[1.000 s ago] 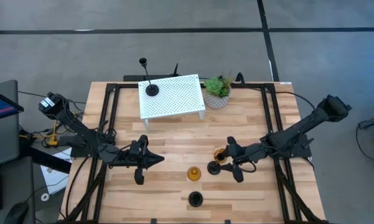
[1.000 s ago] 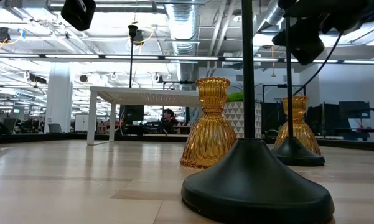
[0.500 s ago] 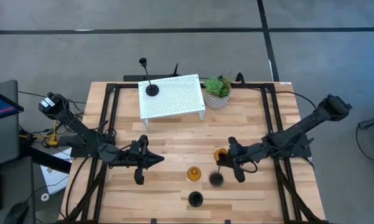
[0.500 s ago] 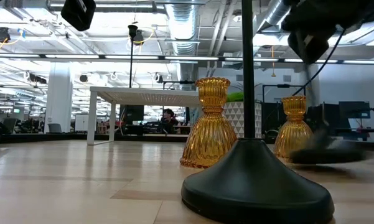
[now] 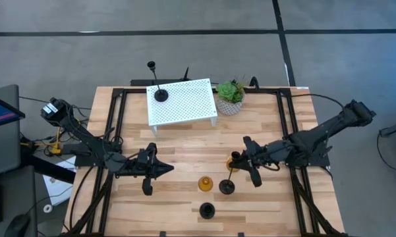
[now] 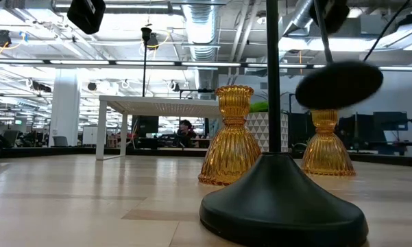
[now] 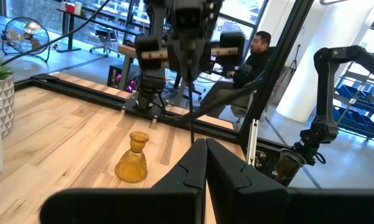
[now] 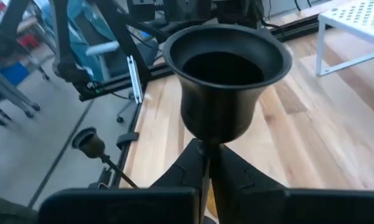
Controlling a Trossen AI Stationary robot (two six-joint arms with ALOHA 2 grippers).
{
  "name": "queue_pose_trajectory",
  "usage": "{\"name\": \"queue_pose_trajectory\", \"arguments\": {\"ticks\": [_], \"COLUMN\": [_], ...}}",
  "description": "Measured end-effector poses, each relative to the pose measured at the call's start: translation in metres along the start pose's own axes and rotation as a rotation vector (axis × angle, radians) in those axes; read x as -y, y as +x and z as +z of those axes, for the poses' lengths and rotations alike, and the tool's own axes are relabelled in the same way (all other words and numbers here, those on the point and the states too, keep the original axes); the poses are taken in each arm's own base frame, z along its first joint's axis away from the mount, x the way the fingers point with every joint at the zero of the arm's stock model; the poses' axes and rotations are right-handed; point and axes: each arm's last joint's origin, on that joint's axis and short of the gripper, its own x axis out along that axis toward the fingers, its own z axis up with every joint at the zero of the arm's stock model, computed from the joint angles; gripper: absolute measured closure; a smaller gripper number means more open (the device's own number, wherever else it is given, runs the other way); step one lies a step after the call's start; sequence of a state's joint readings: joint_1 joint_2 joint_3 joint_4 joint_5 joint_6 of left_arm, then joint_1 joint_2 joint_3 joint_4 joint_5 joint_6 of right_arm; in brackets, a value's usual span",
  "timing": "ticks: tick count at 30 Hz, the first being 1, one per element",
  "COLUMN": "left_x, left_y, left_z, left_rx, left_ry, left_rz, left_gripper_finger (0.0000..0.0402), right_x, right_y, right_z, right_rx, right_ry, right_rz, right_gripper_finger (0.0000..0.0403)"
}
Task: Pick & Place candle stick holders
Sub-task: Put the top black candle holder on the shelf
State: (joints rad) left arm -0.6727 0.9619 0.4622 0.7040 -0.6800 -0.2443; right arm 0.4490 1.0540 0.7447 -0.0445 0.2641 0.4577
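**Operator:** Wooden table status, please. What has just changed?

**Technician:** The right gripper has pinched the thin stem of a black candle holder, and the holder is now off the table. In the low view its round base hangs in the air, tilted, above the far amber holder. One second ago that base stood flat on the wood just in front of the same amber holder, and the fingers were spread around the stem. Half a second ago the base was already blurred and tipping.

**Operator:** Meaning for the task?

**Technician:** Judged from this, the pick is made and the carry comes next. The likely goal is the white perforated stand, where one black holder already sits.

**Operator:** Location of the remaining pieces?

**Technician:** Taking the white stand as reference: the near amber holder is well in front of it, and another black holder sits beyond that, nearest the front edge. Neither has moved. The potted plant stands just beside the stand.

**Operator:** And the left arm?

**Technician:** The left gripper waits in front of the stand, fingers pressed together on nothing, unchanged in position.

**Operator:** Risk?

**Technician:** The holder hangs tilted from a thin stem; it may swing or slip during the carry.
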Motion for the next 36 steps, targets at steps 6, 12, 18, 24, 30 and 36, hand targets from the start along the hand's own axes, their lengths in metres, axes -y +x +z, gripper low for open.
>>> {"name": "queue_pose_trajectory", "arguments": {"ticks": [6,12,18,24,30,36], "left_x": [0.0,0.0,0.0,-0.002,-0.005,-0.009], "left_y": [0.0,0.0,0.0,0.0,-0.002,-0.01], "left_z": [0.0,0.0,0.0,0.0,0.005,0.019], "left_rx": [0.0,0.001,0.002,0.015,0.038,0.081], "left_ry": [0.0,0.0,0.0,0.01,0.077,0.127], "left_rz": [0.0,0.004,0.008,0.063,0.132,0.155], "left_gripper_finger": [0.0397,0.0395,0.0396,0.0397,0.0395,0.0395], "right_x": [-0.005,0.005,0.028,0.062,0.102,0.138], "right_y": [-0.016,-0.031,-0.038,-0.031,-0.01,0.007], "right_z": [0.046,0.089,0.114,0.127,0.149,0.183], "right_rx": [-0.016,0.031,0.089,0.107,0.162,0.148], "right_ry": [-0.112,-0.193,-0.228,-0.209,-0.203,-0.235], "right_rz": [-0.048,-0.066,-0.104,-0.143,-0.125,-0.219], "right_gripper_finger": [0.0401,0.0402,0.0402,0.0402,0.0403,0.0403]}}
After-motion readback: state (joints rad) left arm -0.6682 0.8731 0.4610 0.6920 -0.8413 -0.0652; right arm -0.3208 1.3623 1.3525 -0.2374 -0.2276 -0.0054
